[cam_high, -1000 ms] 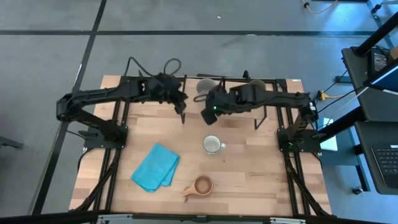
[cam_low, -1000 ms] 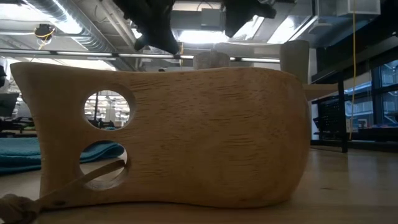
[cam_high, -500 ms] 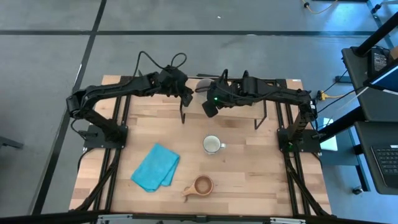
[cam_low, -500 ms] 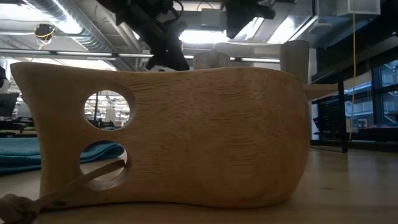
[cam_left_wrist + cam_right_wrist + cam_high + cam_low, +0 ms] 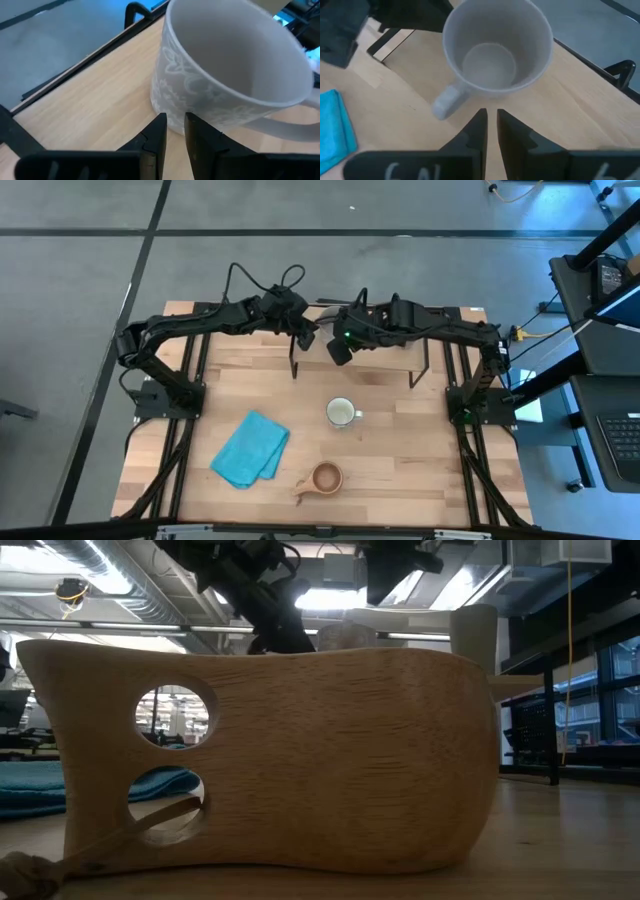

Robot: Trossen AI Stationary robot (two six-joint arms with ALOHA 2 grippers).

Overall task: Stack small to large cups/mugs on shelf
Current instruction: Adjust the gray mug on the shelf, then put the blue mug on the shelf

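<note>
A grey mug point(image 5: 497, 50) stands upright on the shelf's point(image 5: 385, 360) wooden board, near its left end, handle point(image 5: 447, 102) out to the side. My left gripper point(image 5: 174, 127) is slightly open, level with the mug's lower wall point(image 5: 172, 107) and right against it. My right gripper point(image 5: 491, 120), also slightly open, hangs above the mug, by its handle side, touching nothing. A white mug point(image 5: 341, 412) stands on the table below the shelf. The brown wooden cup point(image 5: 325, 478) sits near the front edge and fills the low view point(image 5: 280, 750). A taller tumbler point(image 5: 473, 635) stands on the shelf. My left gripper comes slanting down from the table's left, its slightly open fingertips point(image 5: 161, 125) at the foot of the grey mug's wall. Whether they touch the wall, I cannot tell. The mug stands upright on the board.
A blue cloth point(image 5: 250, 448) lies on the table's front left. The shelf's thin black legs point(image 5: 293, 365) stand between the arms and the white mug. Bare tabletop lies at the front right point(image 5: 430, 460).
My left gripper has moved toward the table's right edge and down, onto the shelf's left end, up to the grey mug. My right gripper has drawn slightly toward the far edge, over the mug.
</note>
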